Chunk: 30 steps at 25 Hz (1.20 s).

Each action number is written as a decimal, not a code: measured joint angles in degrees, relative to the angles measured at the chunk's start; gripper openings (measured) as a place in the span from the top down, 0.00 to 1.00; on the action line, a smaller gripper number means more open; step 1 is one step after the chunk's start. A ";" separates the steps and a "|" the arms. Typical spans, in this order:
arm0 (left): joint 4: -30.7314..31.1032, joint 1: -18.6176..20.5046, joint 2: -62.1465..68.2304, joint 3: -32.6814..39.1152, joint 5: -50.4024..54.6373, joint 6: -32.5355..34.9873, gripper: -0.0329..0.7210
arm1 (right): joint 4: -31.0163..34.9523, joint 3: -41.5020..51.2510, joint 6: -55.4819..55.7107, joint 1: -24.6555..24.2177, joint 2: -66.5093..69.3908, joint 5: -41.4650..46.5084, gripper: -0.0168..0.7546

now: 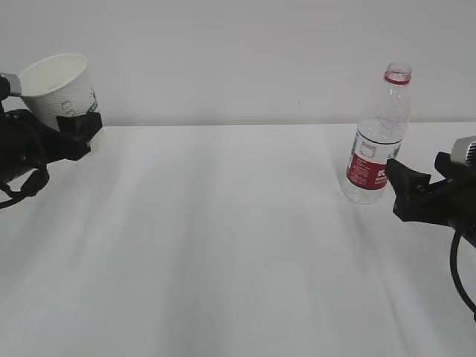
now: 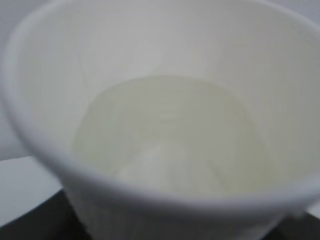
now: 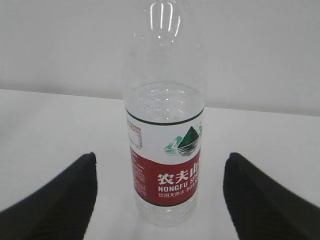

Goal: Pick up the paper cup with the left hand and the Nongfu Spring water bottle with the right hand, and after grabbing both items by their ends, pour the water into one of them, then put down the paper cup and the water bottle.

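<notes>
White paper cup [image 1: 58,88] is held by the left pincer [image 1: 71,123] at the far left, lifted clear of the desk [image 1: 223,238] and tilted, mouth away from the centre. Its jaws are closed about the cup's lower body. The cup's interior shows a pale bottom; whether water lies there cannot be told.

Risks: too firm a squeeze could buckle the thin wall; the tilt could spill any contents.

The Nongfu Spring water bottle [image 3: 165,150] stands upright and uncapped on the desk at the right, part filled. The right pincer [image 3: 160,200] is spread wide, one finger either side of the label, neither touching. An off-centre approach could knock the bottle over and spill the water.
</notes>
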 joint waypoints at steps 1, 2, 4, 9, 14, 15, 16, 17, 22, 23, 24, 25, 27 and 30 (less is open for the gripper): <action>-0.57 0.00 0.36 0.00 0.00 0.22 0.31 | 0.00 0.00 0.00 0.00 0.00 0.00 0.21; -0.98 0.00 0.67 0.00 -0.15 0.35 0.31 | 0.00 0.00 0.00 0.00 0.00 0.00 0.21; -1.30 0.00 1.52 0.00 -0.72 1.04 0.31 | 0.00 0.00 0.00 0.00 0.00 0.00 0.21; -3.70 0.00 3.33 0.00 -3.22 2.32 0.32 | 0.00 0.00 0.00 0.00 0.00 0.00 0.21; -6.41 0.00 4.78 0.00 -4.79 2.57 0.32 | 0.00 0.00 0.00 0.00 0.00 0.00 0.21; -6.69 0.00 5.11 0.00 -4.92 2.83 0.32 | 0.00 0.00 0.00 0.00 0.00 0.00 0.21; -6.79 0.00 5.33 0.00 -5.01 3.40 0.32 | 0.00 0.00 0.00 0.00 0.00 0.00 0.21; -6.91 0.00 5.55 0.00 -5.01 3.93 0.32 | 0.00 0.00 0.00 0.00 0.00 -0.11 0.21; -8.64 0.00 5.61 0.00 -6.24 5.60 0.32 | 0.00 0.00 0.00 0.00 0.00 -0.11 0.21; -9.08 0.00 5.61 0.00 -6.49 5.70 0.32 | 0.00 0.00 0.00 0.00 0.00 -0.11 0.21; -9.47 0.00 5.61 0.00 -6.49 5.70 0.32 | 0.00 0.00 0.00 0.00 0.00 -0.11 0.21; -9.70 0.00 5.84 0.00 -6.74 5.70 0.32 | 0.00 0.00 0.00 0.00 0.00 -0.11 0.21; -9.92 0.00 6.79 0.00 -7.55 5.70 0.32 | 0.00 0.00 0.00 0.00 0.00 -0.11 0.21; -9.92 0.00 9.36 0.00 -8.56 5.70 0.32 | 0.00 0.00 0.00 0.00 0.00 -0.11 0.21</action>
